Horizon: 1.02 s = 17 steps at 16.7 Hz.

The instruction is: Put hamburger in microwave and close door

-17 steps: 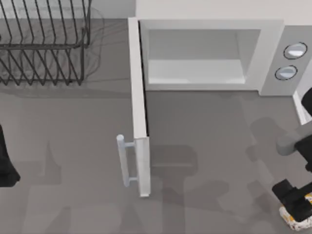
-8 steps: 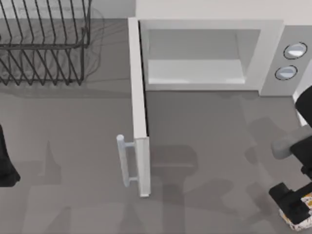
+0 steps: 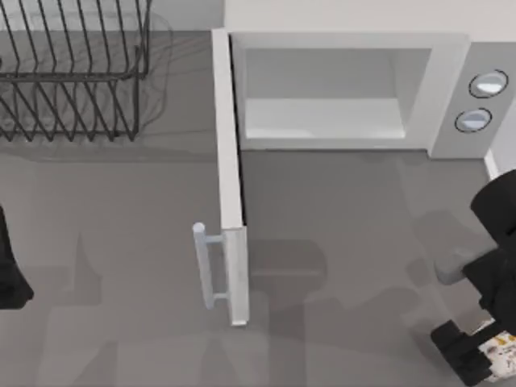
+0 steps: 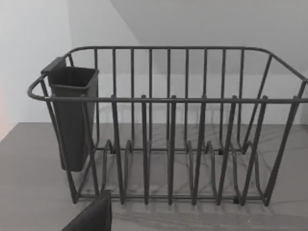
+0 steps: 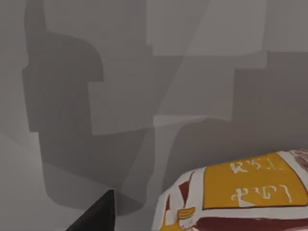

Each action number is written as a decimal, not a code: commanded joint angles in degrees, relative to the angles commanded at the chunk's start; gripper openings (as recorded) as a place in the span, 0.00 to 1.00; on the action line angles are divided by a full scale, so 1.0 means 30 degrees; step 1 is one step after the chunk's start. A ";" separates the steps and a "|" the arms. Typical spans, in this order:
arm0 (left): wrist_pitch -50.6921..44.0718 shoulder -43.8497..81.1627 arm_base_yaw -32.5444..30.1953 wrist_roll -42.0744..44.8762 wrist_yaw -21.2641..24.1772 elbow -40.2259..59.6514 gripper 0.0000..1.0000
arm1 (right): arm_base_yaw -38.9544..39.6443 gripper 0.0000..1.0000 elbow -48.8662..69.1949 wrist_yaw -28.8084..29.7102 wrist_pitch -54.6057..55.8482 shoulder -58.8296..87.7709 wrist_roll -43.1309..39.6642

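Top view put our right gripper (image 3: 476,363) open at the hamburger (image 3: 501,352), the microwave (image 3: 339,89) cavity lying up-left of the fingers, door (image 3: 230,177) open.

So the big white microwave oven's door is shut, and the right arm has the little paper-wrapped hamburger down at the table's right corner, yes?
Not quite: the white door with its pale bar handle stands swung open, baring the big white microwave oven's pale interior, as the top view shows. The rest holds: the right gripper is at the small hamburger wrapped in white and orange paper, at the table's right corner.
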 joint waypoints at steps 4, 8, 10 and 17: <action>0.0000 0.0000 0.0000 0.0000 0.0000 0.0000 1.00 | 0.0005 1.00 -0.0163 0.0000 0.0282 0.0178 0.0006; 0.0000 0.0000 0.0000 0.0000 0.0000 0.0000 1.00 | 0.0005 0.77 -0.0163 0.0000 0.0282 0.0178 0.0006; 0.0000 0.0000 0.0000 0.0000 0.0000 0.0000 1.00 | 0.0005 0.62 -0.0163 0.0000 0.0282 0.0178 0.0006; 0.0000 0.0000 0.0000 0.0000 0.0000 0.0000 1.00 | 0.0005 0.10 -0.0163 0.0000 0.0282 0.0178 0.0006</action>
